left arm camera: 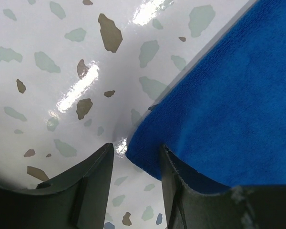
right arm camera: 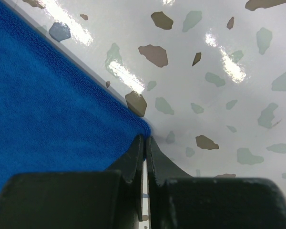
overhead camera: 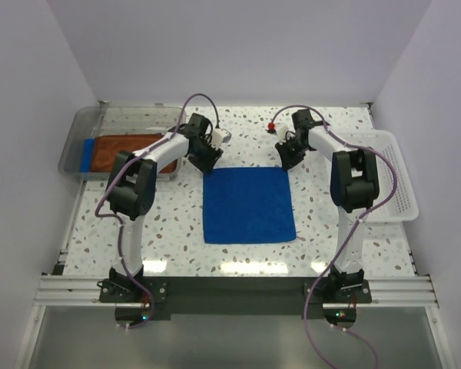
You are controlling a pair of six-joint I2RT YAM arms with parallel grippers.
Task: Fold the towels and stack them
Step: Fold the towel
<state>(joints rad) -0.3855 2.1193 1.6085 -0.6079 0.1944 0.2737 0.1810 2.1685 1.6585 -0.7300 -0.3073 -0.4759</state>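
A royal blue towel (overhead camera: 250, 205) lies spread flat in the middle of the table. My left gripper (overhead camera: 206, 165) is down at its far left corner. In the left wrist view the jaws (left arm camera: 136, 148) stand apart, with the towel's corner (left arm camera: 229, 105) lying between them and unpinched. My right gripper (overhead camera: 286, 161) is at the far right corner. In the right wrist view its jaws (right arm camera: 146, 138) are shut on the very tip of the blue towel (right arm camera: 47, 105). A folded rust-brown towel (overhead camera: 123, 152) and a blue towel (overhead camera: 87, 154) lie in the tray at the left.
A clear plastic tray (overhead camera: 81, 117) stands at the far left of the speckled table. A white mesh basket (overhead camera: 392, 177) sits at the right edge, behind the right arm. White walls close the table on three sides.
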